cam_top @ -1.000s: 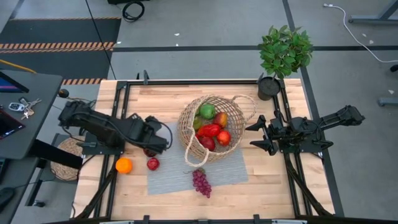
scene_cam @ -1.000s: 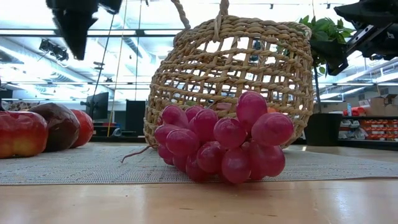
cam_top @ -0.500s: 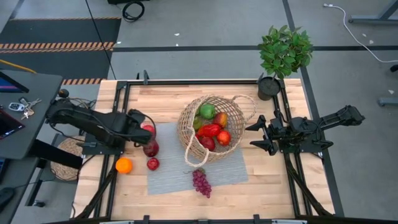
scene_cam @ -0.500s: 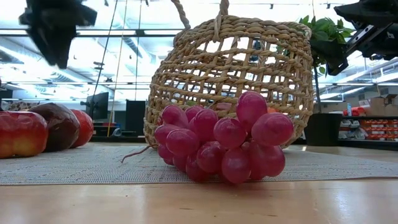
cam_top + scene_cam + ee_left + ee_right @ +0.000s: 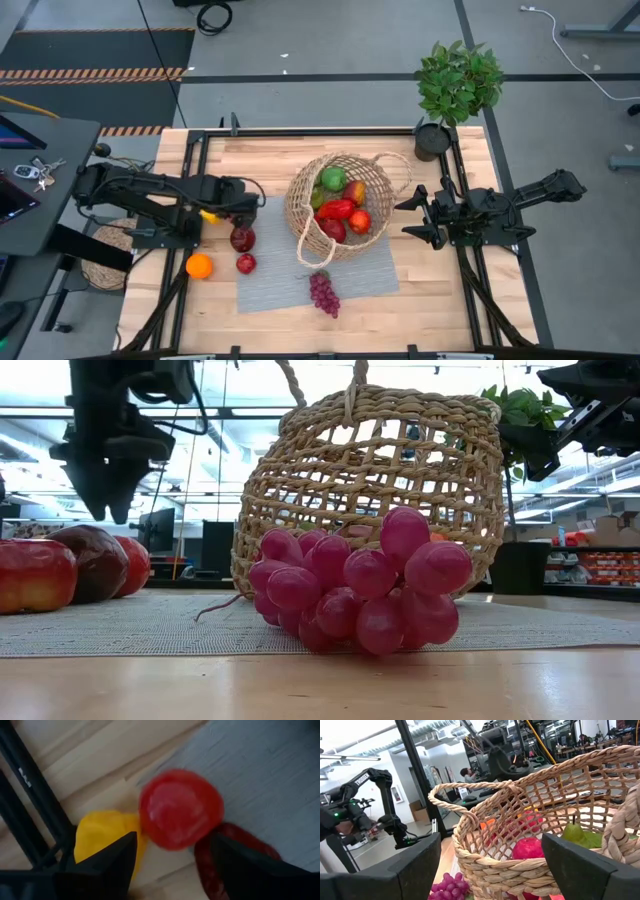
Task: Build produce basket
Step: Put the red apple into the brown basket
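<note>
The wicker basket (image 5: 300,215) sits tilted on the grey mat (image 5: 370,270) and holds a green pear, red peppers and other produce. My left gripper (image 5: 250,198) is open. It points down over a red round fruit (image 5: 180,815), one finger on each side of it and no touch showing. A yellow fruit (image 5: 100,840) lies beside it. A dark red apple (image 5: 242,238), a small red apple (image 5: 246,263), an orange (image 5: 199,266) and purple grapes (image 5: 323,292) lie on the table. My right gripper (image 5: 408,220) waits open, to the right of the basket.
A potted plant (image 5: 455,85) stands at the far right corner. A flat woven mat (image 5: 100,262) lies off the table's left edge. The grapes (image 5: 355,595) lie in front of the basket (image 5: 370,470). Bare wood shows along the near and far edges.
My left gripper has drawn back from the dark red apple toward the table's far-left, uncovering a red fruit. It has then come down over that fruit. The produce and the basket have stayed where they were.
</note>
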{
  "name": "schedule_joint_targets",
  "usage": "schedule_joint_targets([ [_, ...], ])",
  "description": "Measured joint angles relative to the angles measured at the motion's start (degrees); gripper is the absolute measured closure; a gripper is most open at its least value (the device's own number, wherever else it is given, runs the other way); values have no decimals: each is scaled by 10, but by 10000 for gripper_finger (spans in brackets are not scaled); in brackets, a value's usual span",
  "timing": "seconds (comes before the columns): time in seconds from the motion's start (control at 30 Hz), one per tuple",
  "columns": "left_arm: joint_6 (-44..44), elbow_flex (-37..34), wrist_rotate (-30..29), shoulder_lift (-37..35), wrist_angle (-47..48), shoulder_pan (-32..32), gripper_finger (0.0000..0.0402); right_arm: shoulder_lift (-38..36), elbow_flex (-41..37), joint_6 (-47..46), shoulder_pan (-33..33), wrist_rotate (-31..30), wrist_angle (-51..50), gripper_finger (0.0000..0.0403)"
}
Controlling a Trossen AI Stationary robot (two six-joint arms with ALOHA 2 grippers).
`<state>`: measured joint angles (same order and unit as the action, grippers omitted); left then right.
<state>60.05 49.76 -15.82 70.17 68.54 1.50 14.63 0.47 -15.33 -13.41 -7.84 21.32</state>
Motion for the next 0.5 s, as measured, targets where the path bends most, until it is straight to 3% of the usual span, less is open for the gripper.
schedule_joint_targets([
  [0.23, -59, 0, 0, 0, -77, -40, 80, 0, 0, 0, 0, 0, 0, 55],
  [0.5, -68, 0, 0, 0, -78, -70, 18, 0, 0, 0, 0, 0, 0, 55],
])
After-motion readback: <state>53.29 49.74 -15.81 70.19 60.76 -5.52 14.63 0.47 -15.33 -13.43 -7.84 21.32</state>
